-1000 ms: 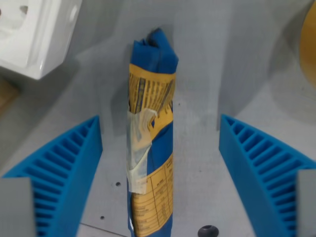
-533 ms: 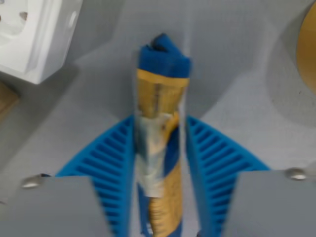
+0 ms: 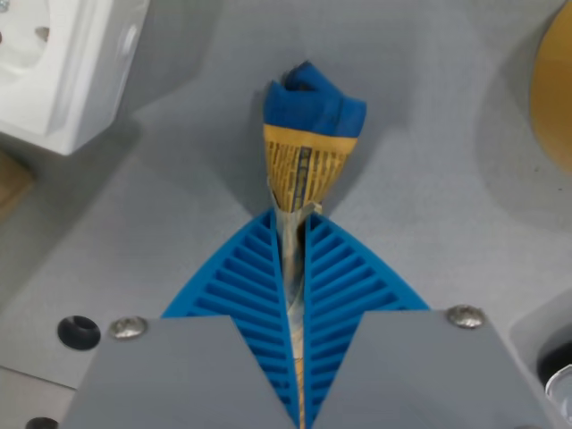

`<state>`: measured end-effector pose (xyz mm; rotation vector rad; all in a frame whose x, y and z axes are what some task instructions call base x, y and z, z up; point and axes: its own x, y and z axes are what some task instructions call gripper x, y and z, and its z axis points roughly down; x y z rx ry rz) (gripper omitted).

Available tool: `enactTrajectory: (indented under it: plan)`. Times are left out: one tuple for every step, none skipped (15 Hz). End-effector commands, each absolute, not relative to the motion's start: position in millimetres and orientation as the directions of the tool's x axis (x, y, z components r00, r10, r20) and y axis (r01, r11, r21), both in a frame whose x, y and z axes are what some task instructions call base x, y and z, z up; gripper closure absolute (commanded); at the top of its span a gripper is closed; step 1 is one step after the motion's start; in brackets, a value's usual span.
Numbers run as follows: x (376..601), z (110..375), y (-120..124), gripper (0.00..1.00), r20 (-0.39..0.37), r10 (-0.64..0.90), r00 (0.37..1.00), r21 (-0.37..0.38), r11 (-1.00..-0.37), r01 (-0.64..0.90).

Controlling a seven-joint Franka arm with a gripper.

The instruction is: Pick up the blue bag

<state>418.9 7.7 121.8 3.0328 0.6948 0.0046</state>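
Grasp stage reached, lift judged not yet shown. Blue bag (image 3: 308, 134) sits pinched between the two ribbed blue fingers (image 3: 241, 286) of the gripper (image 3: 295, 268); its crumpled blue top and yellow printed band stick out toward 12 o'clock, beyond the fingertips. Below that the bag is squeezed to a thin pale strip running down the narrow gap between the pads toward 6 o'clock.

Gripper state: pressed nearly together, both finger faces in contact with the bag, only the flattened bag material separating them. Nothing else touched by the fingers as far as the wrist view shows.

Progress: approach and closing appear done. What remains is raising the bag clear of the grey table (image 3: 429, 179). Whether the bag's lower end is resting on the table or already off it cannot be told; the gripper body hides that part. A shadow lies on the table at both sides of the bag's top, which gives no firm answer on height.

Surroundings: white socket block (image 3: 63, 63) at 10 o'clock, well apart from the bag. Edge of a yellowish round object (image 3: 554, 98) at 2 o'clock, cut off by the frame, also well apart. Dark hole (image 3: 79, 332) in the table at 8 o'clock.

Judgement: grip looks centred on the bag, so a straight lift should hold, though soft material could slip.
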Motion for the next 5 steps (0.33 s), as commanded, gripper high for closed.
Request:
enactTrajectory:
  plan:
    - [407.1,140.7,3.2,1.00,0.035,0.447,0.894,0.086,-0.892,0.443]
    - [405.4,145.6,2.8,1.00,0.032,0.448,0.894,0.084,-0.892,0.444]
    - [404.7,150.5,3.8,1.00,0.029,0.448,0.893,0.081,-0.892,0.445]
    - [405.3,155.6,4.0,1.00,0.029,0.448,0.894,0.079,-0.892,0.445]
    - [403.4,160.5,3.6,1.00,0.024,0.447,0.894,0.075,-0.893,0.445]
